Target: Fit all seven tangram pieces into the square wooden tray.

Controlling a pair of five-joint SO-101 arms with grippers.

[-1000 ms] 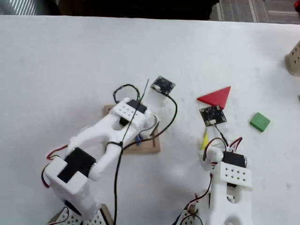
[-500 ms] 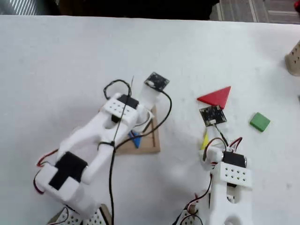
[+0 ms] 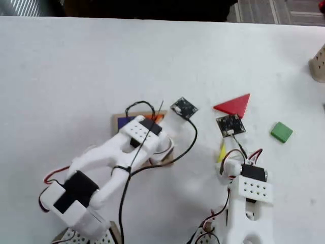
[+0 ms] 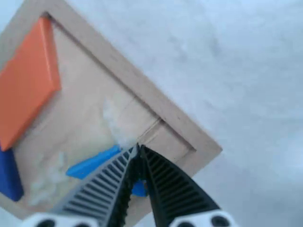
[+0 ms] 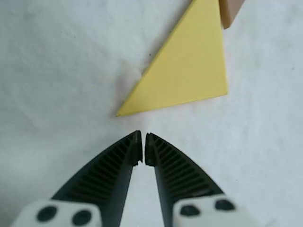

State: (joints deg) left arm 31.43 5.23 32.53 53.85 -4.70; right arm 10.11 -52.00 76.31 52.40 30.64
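1. The square wooden tray (image 3: 116, 118) lies on the white surface (image 3: 76, 61). In the high view the left arm covers most of it.
2. Inside the tray there is an orange piece (image 4: 26, 90) with a dark blue piece (image 4: 8, 177) just beside it. A light blue piece (image 4: 92, 163) lies apart from both, near one inner edge.
3. The left tool (image 4: 138, 153) hangs over the tray with its two fingers pressed together. The tips are just above the light blue piece.
4. The right tool (image 5: 143, 142) is low over the surface, and its fingers are together except for a very thin slit.
5. A yellow triangle (image 5: 189, 71) lies flat just beyond the tips of the right tool and does not touch them. In the high view it is at 3 o'clock from the tray.
6. A red triangle (image 3: 233, 105) lies outside the tray, at about 12 o'clock from the yellow triangle.
7. A green square (image 3: 281, 132) lies at 4 o'clock from the red triangle, well apart from the tray.
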